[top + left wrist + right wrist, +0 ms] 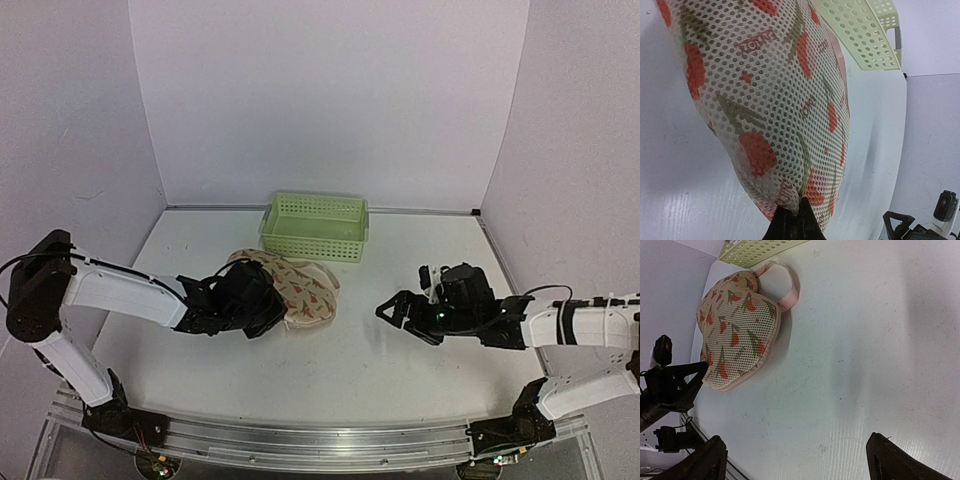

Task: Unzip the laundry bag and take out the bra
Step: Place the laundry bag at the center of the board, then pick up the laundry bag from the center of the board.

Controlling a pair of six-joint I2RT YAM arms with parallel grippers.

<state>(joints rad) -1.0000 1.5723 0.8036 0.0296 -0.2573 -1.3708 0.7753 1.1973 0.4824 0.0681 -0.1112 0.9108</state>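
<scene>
The laundry bag (pixel 308 287) lies on the table in front of the basket, cream mesh with reddish leaf sprigs and pink edging. It looks zipped closed, and no bra shows. My left gripper (pixel 272 305) is at the bag's left lobe. In the left wrist view the bag (pixel 775 100) fills the middle of the frame and my left gripper (pixel 792 220) is shut on a fold of its mesh at the near edge. My right gripper (pixel 392 308) is open and empty, to the right of the bag and apart from it. In the right wrist view the bag (pixel 737 337) lies far ahead of my right gripper (pixel 797 460).
A light-green perforated basket (pixel 315 226) stands just behind the bag, near the back wall, and also shows in the left wrist view (pixel 865 35). A pink loop (pixel 787 285) sticks out from the bag's far side. Walls close in the table at the left, back and right.
</scene>
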